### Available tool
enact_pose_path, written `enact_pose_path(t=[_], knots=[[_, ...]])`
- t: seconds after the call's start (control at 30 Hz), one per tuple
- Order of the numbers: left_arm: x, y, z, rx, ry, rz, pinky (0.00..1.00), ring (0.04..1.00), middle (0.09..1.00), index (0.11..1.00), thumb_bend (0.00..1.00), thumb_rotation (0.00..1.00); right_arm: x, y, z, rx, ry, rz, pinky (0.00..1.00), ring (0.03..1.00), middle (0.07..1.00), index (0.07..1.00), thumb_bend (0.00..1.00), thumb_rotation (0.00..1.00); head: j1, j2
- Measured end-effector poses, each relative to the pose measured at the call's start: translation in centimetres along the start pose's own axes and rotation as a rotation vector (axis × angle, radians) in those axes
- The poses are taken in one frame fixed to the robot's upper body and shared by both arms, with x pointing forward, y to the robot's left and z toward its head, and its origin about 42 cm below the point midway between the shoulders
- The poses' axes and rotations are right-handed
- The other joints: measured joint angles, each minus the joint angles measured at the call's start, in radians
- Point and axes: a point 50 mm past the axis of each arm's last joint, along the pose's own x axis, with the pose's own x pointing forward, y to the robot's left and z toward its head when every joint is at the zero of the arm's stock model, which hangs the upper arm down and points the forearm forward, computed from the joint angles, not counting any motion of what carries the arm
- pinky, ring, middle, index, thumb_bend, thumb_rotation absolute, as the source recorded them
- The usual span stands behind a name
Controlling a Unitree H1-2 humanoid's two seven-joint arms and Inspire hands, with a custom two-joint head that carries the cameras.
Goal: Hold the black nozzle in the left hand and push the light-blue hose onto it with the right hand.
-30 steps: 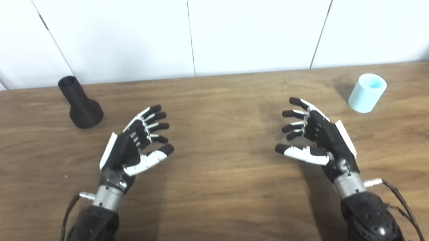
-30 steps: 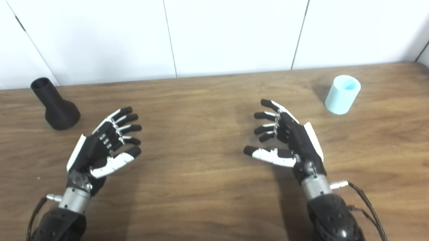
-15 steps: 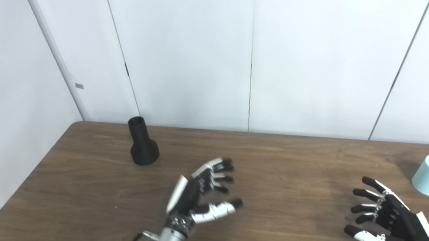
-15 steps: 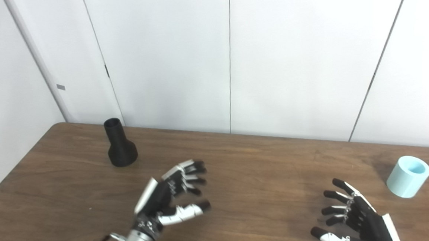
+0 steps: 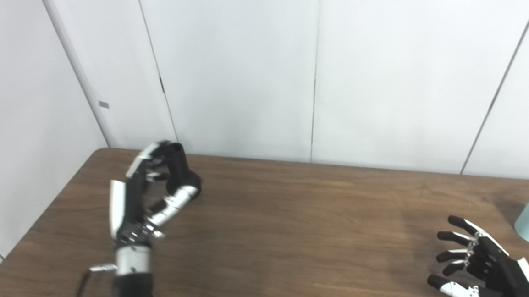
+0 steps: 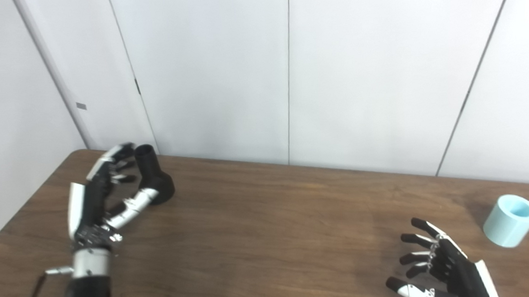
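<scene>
left hand (image 5: 134, 198) black, white panels | silver wrist | black cable | right hand (image 6: 442, 271) alike

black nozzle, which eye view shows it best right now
The right eye view. There the black nozzle shows its open top, neck and flared base, with the left hand curled beside it, fingers bent toward it. In the left eye view the fingers cover part of its neck and the thumb crosses its base.

We hold two head cameras, side by side, looking down and forward across the desk (image 5: 296, 220) toward the far white wall panels (image 6: 356, 69). Medium range. Both views share nearly the whole desk; the right view sits slightly rightward.
</scene>
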Motion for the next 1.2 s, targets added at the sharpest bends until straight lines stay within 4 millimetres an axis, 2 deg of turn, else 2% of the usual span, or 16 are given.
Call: enact_pose_path(t=[0.2,0.3,0.33,0.4,0.53,0.6,0.73,0.87,1.0,1.2], knots=[[2.2,1.6,0.1,0.178,-0.024,0.047,0.72,0.887,0.923,0.935,0.75,0.26,0.1,0.1,0.5,-0.003,-0.019,0.003,0.39,0.538,0.702,0.803,0.62,0.00,-0.002,0.003],[3.6,2.1,0.7,0.252,-0.040,0.047,0.80,0.941,0.976,0.984,0.80,0.27,0.1,0.1,1.1,-0.006,-0.038,0.004,0.38,0.529,0.702,0.800,0.62,0.00,-0.005,0.006],[4.1,2.3,0.9,0.282,-0.048,0.044,0.86,0.976,0.990,0.994,0.83,0.27,0.1,0.1,1.2,-0.008,-0.042,0.003,0.38,0.528,0.706,0.803,0.61,0.00,-0.005,0.008],[5.3,2.8,1.4,0.325,-0.060,0.021,0.92,0.994,0.998,0.999,0.87,0.28,0.1,0.2,1.4,-0.014,-0.042,0.003,0.37,0.526,0.705,0.800,0.61,0.00,-0.005,0.008],[6.8,3.5,2.1,0.350,-0.054,-0.029,0.92,1.000,1.000,1.000,0.93,0.33,0.2,0.3,1.9,-0.016,-0.043,0.002,0.37,0.524,0.707,0.804,0.59,0.00,-0.005,0.008],[7.4,3.4,1.6,0.342,-0.016,-0.090,0.94,1.000,1.000,1.000,0.96,0.35,0.2,0.6,2.1,-0.012,-0.045,0.003,0.38,0.526,0.709,0.807,0.59,0.00,-0.006,0.008],[8.3,3.2,0.2,0.344,0.081,-0.218,0.80,0.927,0.953,0.985,1.00,0.35,0.2,0.9,2.6,-0.004,-0.038,0.006,0.38,0.528,0.716,0.815,0.57,0.00,-0.009,0.009],[9.3,2.7,-1.2,0.375,0.130,-0.304,0.85,0.934,0.940,0.993,1.00,0.36,0.2,1.0,2.9,-0.001,-0.019,0.005,0.39,0.528,0.714,0.815,0.57,0.00,-0.011,0.011],[10.2,2.2,-2.9,0.419,0.173,-0.361,0.81,0.933,0.948,0.998,1.00,0.36,0.1,1.0,3.1,-0.010,-0.018,0.003,0.40,0.532,0.713,0.809,0.57,0.00,-0.011,0.011],[10.4,1.1,-4.8,0.461,0.226,-0.394,0.82,0.967,0.965,1.000,1.00,0.33,0.1,1.3,3.8,-0.010,-0.015,0.002,0.43,0.540,0.729,0.816,0.55,0.00,-0.018,0.015]])
